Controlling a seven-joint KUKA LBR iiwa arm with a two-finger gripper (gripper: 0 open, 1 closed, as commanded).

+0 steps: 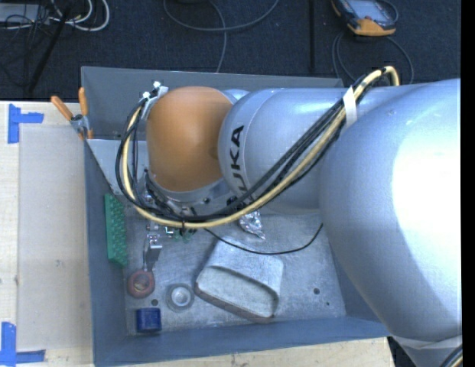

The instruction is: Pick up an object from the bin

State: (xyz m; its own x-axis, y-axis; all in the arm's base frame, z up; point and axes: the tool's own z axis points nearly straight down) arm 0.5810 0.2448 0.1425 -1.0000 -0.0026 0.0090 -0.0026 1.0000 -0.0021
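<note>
Closest, against the near wall of the bin (pixel 222 341), a small blue cube (pixel 148 319) is seen, with a red-brown disc (pixel 140 283) just beyond it. Directly past the disc the gripper (pixel 154 245) is hung low beneath its orange cover (pixel 187 136). Whether it is open or closed cannot be told, and the disc is judged the nearest thing, lying just toward the near wall from it.

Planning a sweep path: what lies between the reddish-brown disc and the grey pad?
In the camera view, a small silver ring lies between the disc and the pad.
</note>
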